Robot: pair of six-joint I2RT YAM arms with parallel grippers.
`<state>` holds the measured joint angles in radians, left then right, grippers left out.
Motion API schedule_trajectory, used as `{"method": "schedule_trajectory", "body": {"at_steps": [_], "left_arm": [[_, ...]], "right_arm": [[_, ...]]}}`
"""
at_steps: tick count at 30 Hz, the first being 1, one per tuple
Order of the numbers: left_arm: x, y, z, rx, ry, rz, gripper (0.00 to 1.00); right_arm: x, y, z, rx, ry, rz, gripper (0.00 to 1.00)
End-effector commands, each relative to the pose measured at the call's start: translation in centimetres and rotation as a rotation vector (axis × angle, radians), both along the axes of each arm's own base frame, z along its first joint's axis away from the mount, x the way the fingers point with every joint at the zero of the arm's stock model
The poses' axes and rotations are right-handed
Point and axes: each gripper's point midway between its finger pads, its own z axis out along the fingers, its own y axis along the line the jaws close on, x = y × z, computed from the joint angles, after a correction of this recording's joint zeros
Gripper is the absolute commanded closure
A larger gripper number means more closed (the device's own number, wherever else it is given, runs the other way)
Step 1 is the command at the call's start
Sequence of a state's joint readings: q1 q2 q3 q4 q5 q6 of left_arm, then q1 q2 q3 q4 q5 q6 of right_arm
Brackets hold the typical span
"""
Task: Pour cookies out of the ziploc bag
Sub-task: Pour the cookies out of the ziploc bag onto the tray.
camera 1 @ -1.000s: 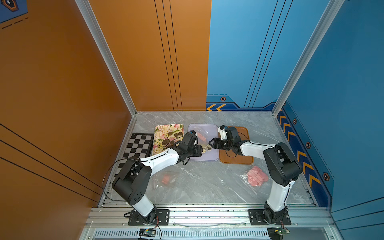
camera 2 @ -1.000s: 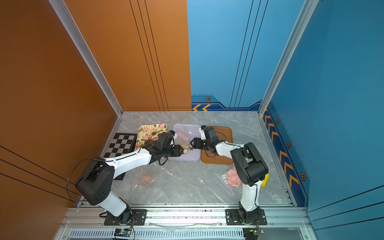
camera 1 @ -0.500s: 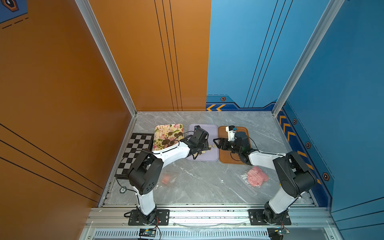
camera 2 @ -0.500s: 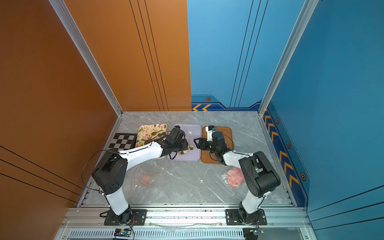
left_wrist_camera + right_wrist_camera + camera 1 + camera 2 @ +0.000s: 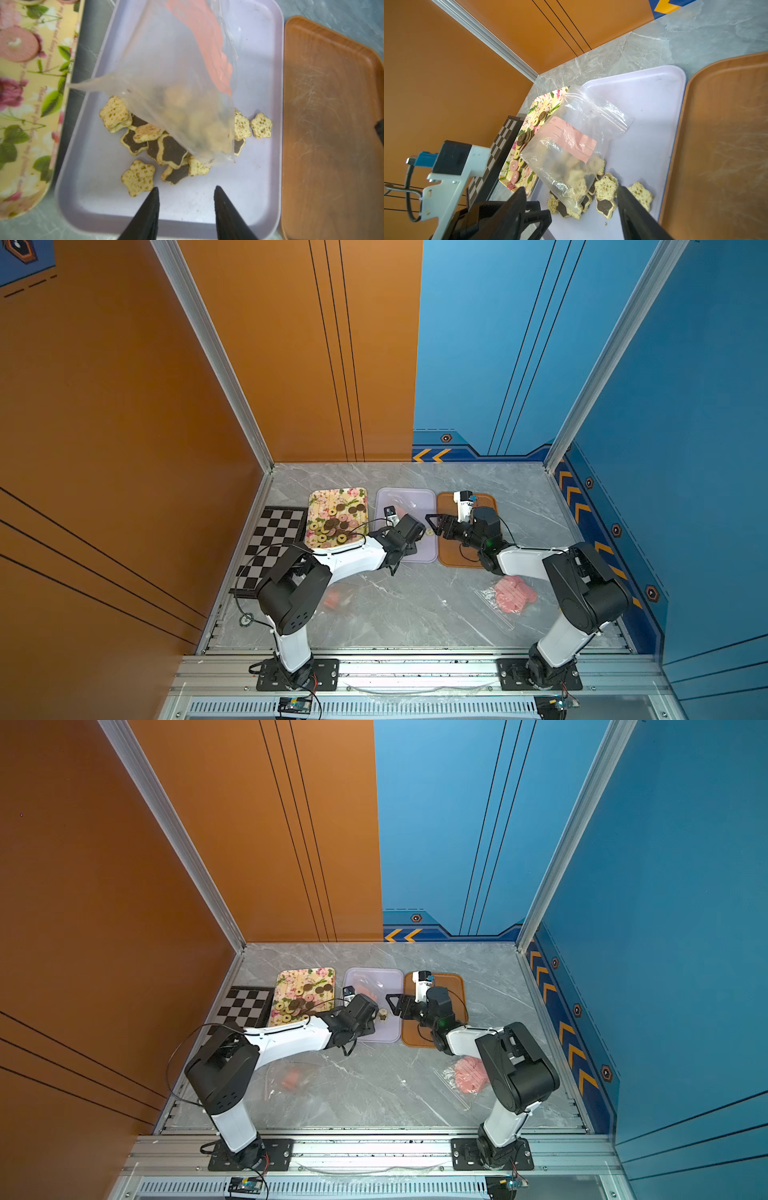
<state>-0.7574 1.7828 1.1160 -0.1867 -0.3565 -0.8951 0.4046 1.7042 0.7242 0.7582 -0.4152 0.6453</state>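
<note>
The clear ziploc bag [image 5: 176, 83] with a pink label lies slack on the lilac tray [image 5: 89, 197], also seen in the right wrist view as the bag [image 5: 571, 145] and in a top view as the bag [image 5: 401, 506]. Cream and dark star-shaped cookies [image 5: 166, 149] are heaped on the tray under the bag's lower end, and some show dimly inside it. My left gripper [image 5: 186, 188] is open and empty just short of the heap. My right gripper [image 5: 570, 190] is open too, its fingers pointing toward the cookies [image 5: 606, 187] from above and touching nothing.
A floral tray [image 5: 320, 499] with round cookies sits left of the lilac tray, with a checkerboard [image 5: 274, 539] beyond it. The brown tray [image 5: 465, 558] lies under my right wrist. Two more bags with pink contents lie on the table, one [image 5: 513, 593] by the right arm and one [image 5: 336, 597] by the left.
The two grippers, close together over the lilac tray a second ago, are still close. The right wrist has risen a little over the brown tray. The left gripper has turned and dipped a little.
</note>
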Motion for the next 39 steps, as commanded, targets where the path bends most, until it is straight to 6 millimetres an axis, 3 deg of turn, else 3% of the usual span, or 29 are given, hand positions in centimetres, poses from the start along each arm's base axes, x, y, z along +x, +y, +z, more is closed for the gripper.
{"method": "schedule_trajectory", "body": {"at_steps": [1,14,22,24,28,36,38,39], "left_arm": [[1.7,0.5,1.4,-0.057,-0.055,0.065,0.57],[3.7,-0.8,-0.2,-0.134,-0.047,0.102,0.58],[3.7,-0.3,-0.1,-0.093,-0.052,0.107,0.91],[3.4,-0.2,0.8,-0.073,-0.058,0.077,0.98],[2.6,0.2,3.3,0.04,-0.029,-0.032,1.0],[2.3,3.1,10.8,0.241,0.166,-0.33,1.0],[2.0,3.2,10.9,0.306,0.266,-0.423,1.0],[1.6,3.2,9.4,0.301,0.37,-0.47,1.0]], "right_arm": [[0.1,0.1,-0.2,0.032,-0.003,0.003,0.29],[-0.2,0.7,0.8,0.068,-0.02,0.034,0.29],[-0.3,0.9,1.0,0.078,-0.023,0.041,0.29],[-0.3,0.9,1.1,0.081,-0.026,0.044,0.29],[-0.2,1.0,1.1,0.084,-0.025,0.049,0.29],[-0.2,1.1,0.7,0.094,-0.009,0.045,0.29],[-0.1,1.1,0.3,0.09,0.008,0.045,0.29],[0.0,1.3,-0.1,0.078,0.02,0.047,0.29]]}}
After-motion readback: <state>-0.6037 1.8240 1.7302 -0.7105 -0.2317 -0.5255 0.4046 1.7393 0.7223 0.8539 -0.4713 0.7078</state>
